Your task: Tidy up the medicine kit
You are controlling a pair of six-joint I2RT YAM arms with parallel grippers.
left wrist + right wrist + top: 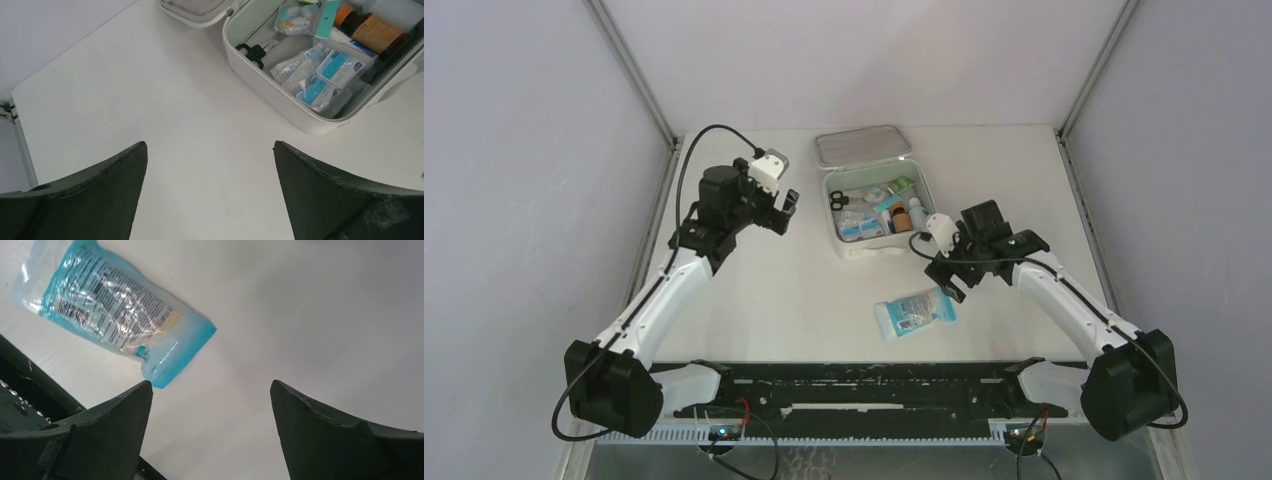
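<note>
Your left gripper [781,213] hangs jaws wide apart over the table [754,300], clear of its left edge. The kit [872,250] stands open mid-table toward the back. Your right gripper [946,280], jaws apart and empty, hovers off the kit's near right corner, a blue packet [915,312] lying just nearer you

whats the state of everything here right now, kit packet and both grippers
medicine kit, open, lid folded back, supplies inside
blue packet, flat on the table, outside the kit
left gripper, open, empty
right gripper, open, empty, above the table beside the packet
</note>
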